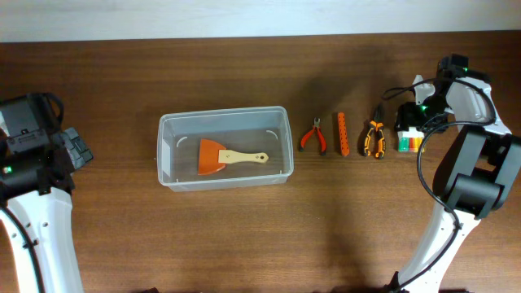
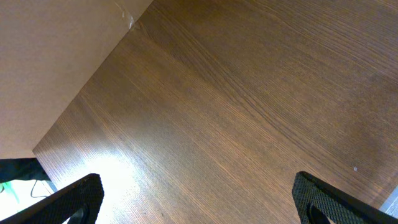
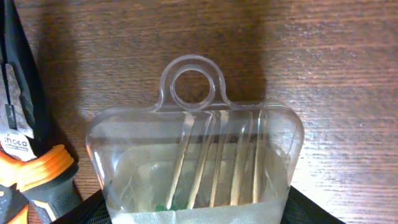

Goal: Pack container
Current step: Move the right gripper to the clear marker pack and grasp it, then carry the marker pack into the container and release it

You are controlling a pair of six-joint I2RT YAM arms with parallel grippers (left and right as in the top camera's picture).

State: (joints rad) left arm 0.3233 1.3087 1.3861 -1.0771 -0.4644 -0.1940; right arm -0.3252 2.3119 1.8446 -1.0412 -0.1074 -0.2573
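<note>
Step in hand: pickup of clear stick pack (image 3: 196, 143), far right of desk (image 1: 98, 81). Pack sits between right jaws, partly open (clamp cannot be told). Idle left jaws wide, empty. Mid-desk: container (image 1: 183, 134), scraper (image 1: 224, 156) inside. Next: firm grip, lift, carry left.

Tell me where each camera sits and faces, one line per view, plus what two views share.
Overhead: fixed above the table, looking straight down on the container, tools, left arm and right arm.
Left wrist: on the left arm, angled down at bare table; left gripper open, fingers at bottom corners.
Right wrist: on the right arm, close above a clear pack; right gripper fingers flank it.
Shared: overhead and right wrist both show that pack and the orange-handled pliers.
</note>
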